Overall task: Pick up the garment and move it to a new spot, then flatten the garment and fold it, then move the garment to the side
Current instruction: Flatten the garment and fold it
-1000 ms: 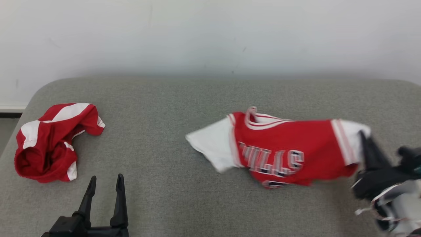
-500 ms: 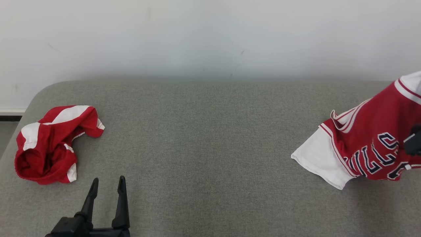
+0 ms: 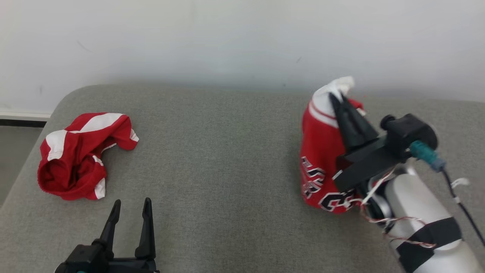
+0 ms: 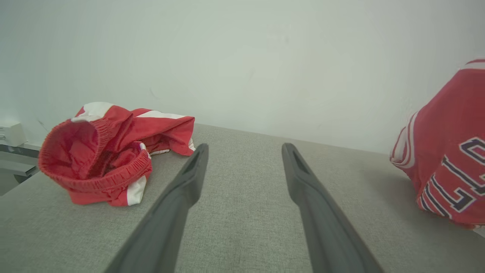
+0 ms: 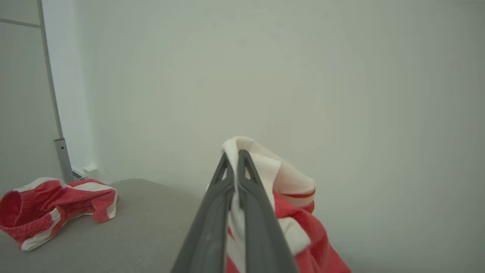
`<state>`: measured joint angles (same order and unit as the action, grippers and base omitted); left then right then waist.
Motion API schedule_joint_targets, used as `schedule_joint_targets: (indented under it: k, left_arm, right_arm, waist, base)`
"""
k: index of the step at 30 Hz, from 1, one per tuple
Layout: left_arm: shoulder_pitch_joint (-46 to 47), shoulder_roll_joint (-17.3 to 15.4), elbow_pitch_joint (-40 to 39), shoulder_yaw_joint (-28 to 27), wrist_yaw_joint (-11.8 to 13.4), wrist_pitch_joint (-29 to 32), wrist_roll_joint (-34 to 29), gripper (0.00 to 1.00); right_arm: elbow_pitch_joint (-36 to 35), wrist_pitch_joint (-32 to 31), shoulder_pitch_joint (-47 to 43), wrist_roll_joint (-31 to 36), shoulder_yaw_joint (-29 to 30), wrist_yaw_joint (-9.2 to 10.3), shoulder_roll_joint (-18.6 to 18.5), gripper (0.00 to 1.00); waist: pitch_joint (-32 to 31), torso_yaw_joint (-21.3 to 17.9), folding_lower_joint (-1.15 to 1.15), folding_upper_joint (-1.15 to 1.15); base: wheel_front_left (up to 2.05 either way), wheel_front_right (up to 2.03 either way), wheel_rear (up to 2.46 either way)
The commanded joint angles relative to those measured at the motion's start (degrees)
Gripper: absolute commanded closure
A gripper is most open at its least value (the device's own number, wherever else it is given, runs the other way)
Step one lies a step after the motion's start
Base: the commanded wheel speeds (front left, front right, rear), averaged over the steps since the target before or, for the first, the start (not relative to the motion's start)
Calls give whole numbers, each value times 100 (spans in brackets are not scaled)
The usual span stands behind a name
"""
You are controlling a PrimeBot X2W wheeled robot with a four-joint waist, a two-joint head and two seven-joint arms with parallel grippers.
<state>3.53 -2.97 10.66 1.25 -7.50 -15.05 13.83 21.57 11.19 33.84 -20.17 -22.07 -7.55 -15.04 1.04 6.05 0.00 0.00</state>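
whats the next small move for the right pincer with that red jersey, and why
Probably swing the right pincer toward the bare middle of the grey cushion and lower it. It is shut on the white sleeve of the jersey, which hangs bunched from that one pinch, so it needs laying down before flattening. The left pincer is open and free.

The right gripper (image 3: 338,98) hides part of the jersey (image 3: 319,146), leaving its lettering unreadable.
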Motion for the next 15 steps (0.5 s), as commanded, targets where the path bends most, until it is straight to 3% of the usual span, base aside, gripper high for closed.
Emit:
schedule_joint_targets:
  k: [1,6,15]
  left_arm:
    - [52,8,17,11,9,-19,43,0]
    - [78,10,77,39,9,-19,89,0]
    - [56,11,135,137,9,-19,154,0]
  right_arm:
    - [59,58,-112,-45,-226,13,136,100]
    - [404,158,-268,-67,-983,13,520,100]
    - [1512,320,-632,-358,-3037,13,1108,100]
  waist:
    - [56,118,0,0]
    - [106,221,0,0]
    - [139,330,0,0]
  base:
    - [0,0,0]
    - [0,0,0]
    - [0,0,0]
